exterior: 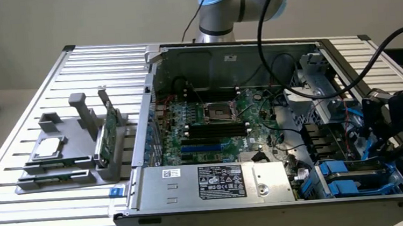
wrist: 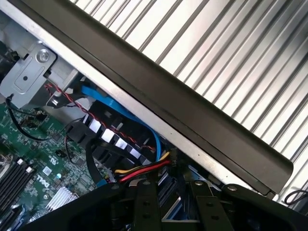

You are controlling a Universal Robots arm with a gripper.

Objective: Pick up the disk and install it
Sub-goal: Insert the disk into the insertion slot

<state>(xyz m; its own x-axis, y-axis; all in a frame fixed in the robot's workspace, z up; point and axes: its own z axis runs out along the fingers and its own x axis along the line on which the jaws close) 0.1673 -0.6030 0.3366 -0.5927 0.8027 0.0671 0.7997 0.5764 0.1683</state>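
My gripper [exterior: 396, 130] hangs over the drive bay corner of the open computer case [exterior: 204, 56], at the exterior view's right. In the wrist view its two black fingers [wrist: 144, 202] point down into the case, just inside the dark side wall [wrist: 192, 115]. A narrow strip of silver-grey metal with a blue edge, the disk [wrist: 169, 215], shows between them, and the gripper [wrist: 171, 207] is still part open. Most of the disk is hidden by the fingers and the gripper body.
Blue carriers [exterior: 344, 180] sit in the bay below the gripper. Red, yellow and black wires [wrist: 144, 169] and a blue cable [wrist: 120, 113] run close by. The motherboard [exterior: 217, 122] and power supply [exterior: 214, 182] lie inside the case. A grey fixture [exterior: 62, 175] holds a silver chip [exterior: 49, 148] and a green card [exterior: 110, 133].
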